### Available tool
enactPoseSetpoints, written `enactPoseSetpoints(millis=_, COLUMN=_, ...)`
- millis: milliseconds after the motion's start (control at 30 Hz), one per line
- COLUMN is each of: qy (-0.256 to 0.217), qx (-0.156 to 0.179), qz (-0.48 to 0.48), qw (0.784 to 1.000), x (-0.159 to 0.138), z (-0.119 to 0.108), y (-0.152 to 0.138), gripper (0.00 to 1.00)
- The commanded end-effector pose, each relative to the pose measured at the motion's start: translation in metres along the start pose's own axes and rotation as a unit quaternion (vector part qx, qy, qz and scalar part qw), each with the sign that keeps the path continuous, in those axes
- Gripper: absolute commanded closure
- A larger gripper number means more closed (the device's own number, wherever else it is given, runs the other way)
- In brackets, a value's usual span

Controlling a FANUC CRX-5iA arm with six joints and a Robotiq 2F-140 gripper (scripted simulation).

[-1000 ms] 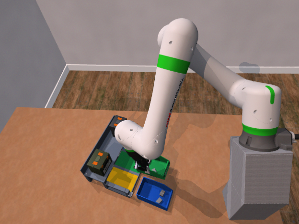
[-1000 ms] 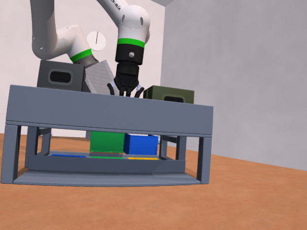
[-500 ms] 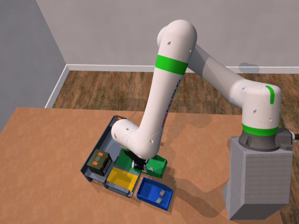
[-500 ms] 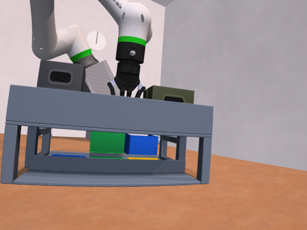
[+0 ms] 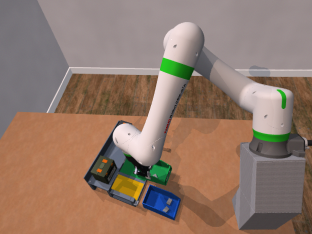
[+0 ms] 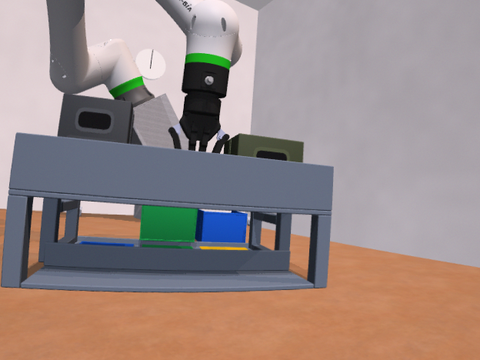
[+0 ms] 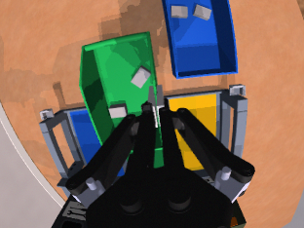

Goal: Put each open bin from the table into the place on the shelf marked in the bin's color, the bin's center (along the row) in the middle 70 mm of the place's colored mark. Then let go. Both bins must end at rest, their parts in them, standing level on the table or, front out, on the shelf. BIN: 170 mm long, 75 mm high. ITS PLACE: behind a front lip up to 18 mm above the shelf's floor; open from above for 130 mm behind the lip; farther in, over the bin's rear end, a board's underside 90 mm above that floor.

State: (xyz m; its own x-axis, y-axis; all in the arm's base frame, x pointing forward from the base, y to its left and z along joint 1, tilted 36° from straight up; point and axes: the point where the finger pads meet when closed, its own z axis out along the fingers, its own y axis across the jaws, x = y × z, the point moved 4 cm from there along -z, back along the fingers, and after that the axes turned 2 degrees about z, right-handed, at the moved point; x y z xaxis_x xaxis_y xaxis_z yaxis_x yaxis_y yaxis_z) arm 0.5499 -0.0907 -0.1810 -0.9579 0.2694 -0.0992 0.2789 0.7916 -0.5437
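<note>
The green bin point(image 7: 118, 85) holds two grey parts and lies a little skewed, one end over the shelf's middle place between the blue mark point(image 7: 82, 131) and the yellow mark. My gripper point(image 7: 156, 94) is shut on the green bin's side wall, on the yellow mark's side. From behind the shelf, the green bin point(image 6: 168, 222) stands just above the green mark point(image 6: 166, 246), and my gripper point(image 6: 198, 143) comes down from above the top board. The blue bin point(image 5: 161, 201) with two parts sits on the table in front of the yellow mark point(image 5: 127, 185).
The grey shelf point(image 6: 168, 175) carries an olive box point(image 5: 103, 168) and a dark box point(image 6: 95, 118) on its top board. A low front lip runs along the places. The robot's grey pedestal point(image 5: 270, 189) stands to the right.
</note>
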Motion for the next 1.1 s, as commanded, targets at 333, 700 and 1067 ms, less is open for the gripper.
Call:
enactPoseSetpoints(millis=333, qy=0.0, qx=0.0, qz=0.0, qw=1.0, x=-0.012, z=-0.002, y=0.001, gripper=1.0)
enactPoseSetpoints(millis=700, qy=0.0, qx=0.0, qz=0.0, qw=1.0, x=-0.019, z=-0.004, y=0.001, gripper=1.0)
enactPoseSetpoints(millis=1067, qy=0.0, qx=0.0, qz=0.0, qw=1.0, x=-0.025, z=-0.005, y=0.001, gripper=1.0)
